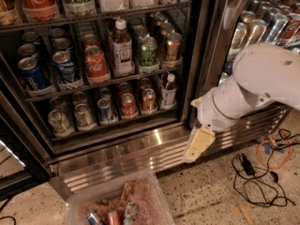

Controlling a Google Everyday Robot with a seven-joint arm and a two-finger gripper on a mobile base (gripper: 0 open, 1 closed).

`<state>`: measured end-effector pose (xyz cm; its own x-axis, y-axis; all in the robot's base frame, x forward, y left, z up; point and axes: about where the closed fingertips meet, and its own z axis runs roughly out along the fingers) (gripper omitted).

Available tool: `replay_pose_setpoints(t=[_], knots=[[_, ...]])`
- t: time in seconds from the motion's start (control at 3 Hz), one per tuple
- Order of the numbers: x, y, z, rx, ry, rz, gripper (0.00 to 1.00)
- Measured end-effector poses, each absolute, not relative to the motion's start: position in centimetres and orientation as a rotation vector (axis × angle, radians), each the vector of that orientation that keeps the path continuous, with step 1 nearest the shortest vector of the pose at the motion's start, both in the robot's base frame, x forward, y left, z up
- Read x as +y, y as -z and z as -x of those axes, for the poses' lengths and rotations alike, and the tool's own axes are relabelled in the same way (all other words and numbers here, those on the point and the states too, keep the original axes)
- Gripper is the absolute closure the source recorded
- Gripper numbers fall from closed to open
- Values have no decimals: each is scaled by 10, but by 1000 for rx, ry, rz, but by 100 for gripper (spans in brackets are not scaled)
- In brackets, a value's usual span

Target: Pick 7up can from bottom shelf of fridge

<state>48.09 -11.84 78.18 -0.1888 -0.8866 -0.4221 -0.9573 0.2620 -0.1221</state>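
The fridge (199, 55) is a black-framed cooler with wire racks of cans and bottles. On the bottom shelf (112, 126), two pale silvery-green 7up cans stand at the left front, one at the far left (59, 121) and one beside it (85, 116). A blue can, red cans and a small bottle stand to their right. My gripper (198, 145), a cream-coloured end on the white arm (262, 81), hangs in front of the ribbed steel base panel (140, 156). It is right of and below the bottom shelf, far from the 7up cans, and holds nothing that I can see.
A clear plastic bin (75, 203) with a few cans and pink wrap sits on the floor below the fridge. Black and orange cables (262, 168) lie on the floor at the right. A second cooler with cans (262, 27) stands to the right.
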Motion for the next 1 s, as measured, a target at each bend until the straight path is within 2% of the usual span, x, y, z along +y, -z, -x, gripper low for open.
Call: replay_pose_setpoints(t=[0.33,1.0], knots=[[-85,-754,-491,2076,-300,1684,0],[-73,-748,-497,2053,-328,1673,0]])
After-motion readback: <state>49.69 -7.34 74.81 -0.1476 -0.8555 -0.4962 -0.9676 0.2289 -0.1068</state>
